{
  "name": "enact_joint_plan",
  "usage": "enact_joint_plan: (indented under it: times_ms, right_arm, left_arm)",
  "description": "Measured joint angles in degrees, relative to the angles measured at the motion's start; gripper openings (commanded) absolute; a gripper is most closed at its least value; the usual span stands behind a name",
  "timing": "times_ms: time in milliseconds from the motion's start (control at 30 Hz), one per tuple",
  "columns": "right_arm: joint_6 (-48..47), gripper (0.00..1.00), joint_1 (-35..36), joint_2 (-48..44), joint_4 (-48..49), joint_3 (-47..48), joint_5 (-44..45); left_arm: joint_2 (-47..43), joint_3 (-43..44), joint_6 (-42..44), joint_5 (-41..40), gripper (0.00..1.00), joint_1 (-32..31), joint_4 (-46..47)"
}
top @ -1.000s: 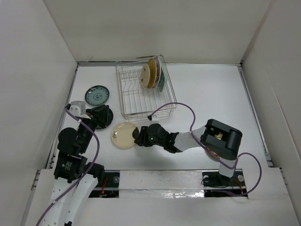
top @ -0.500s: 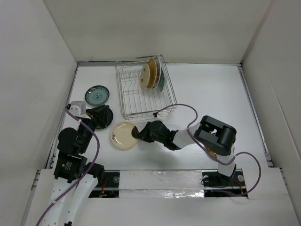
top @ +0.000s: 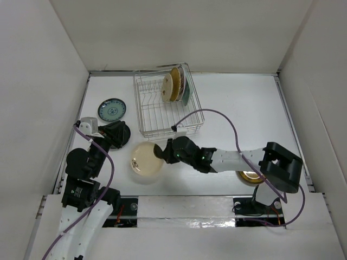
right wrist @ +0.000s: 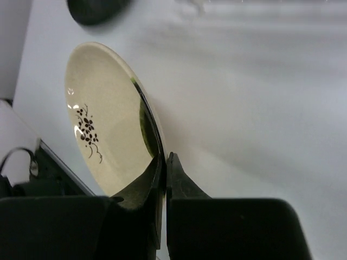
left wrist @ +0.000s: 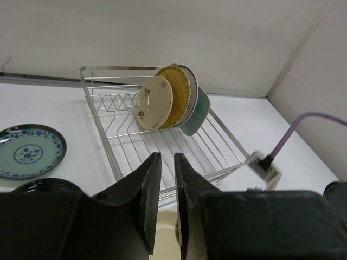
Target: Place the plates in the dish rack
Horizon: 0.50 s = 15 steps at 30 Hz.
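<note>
1. Near edge, centre-left: the right claw (right wrist: pixel 163 161) has just clamped onto the rim of the cream plate (right wrist: pixel 103 119), which lay flat a second ago and is now tilted up off the surface. Pickup looks done; the carry is next.
2. Left side: left claw (left wrist: pixel 164 162) – fingers narrowly apart, nothing between, over the black plate (top: pixel 124 138).
3. Right, by the arm: gold dish (top: pixel 250 176), partly hidden.
4. Further left: blue-patterned plate (top: pixel 111 109), flat.
5. Far: dish rack (top: pixel 154 108) – plates (top: pixel 174 84) upright at its right end, left rows bare. The purple cable (top: pixel 217 115) by its front corner could snag.
</note>
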Motion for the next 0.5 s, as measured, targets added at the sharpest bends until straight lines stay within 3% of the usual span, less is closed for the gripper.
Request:
enact_joint_plan:
  times_ms: [233,500]
  right_arm:
    - [-15.9,0.0,-3.5,4.0,-11.3,28.2,13.4]
    - [-26.3,0.0,-12.2,27.4,-23.8,65.7,34.2]
  left_arm:
    - [-0.8,0.0,-0.3,-3.1,0.08,0.0,-0.1]
    - [-1.9,0.0,-1.2,-7.3,0.11,-0.1,-0.7]
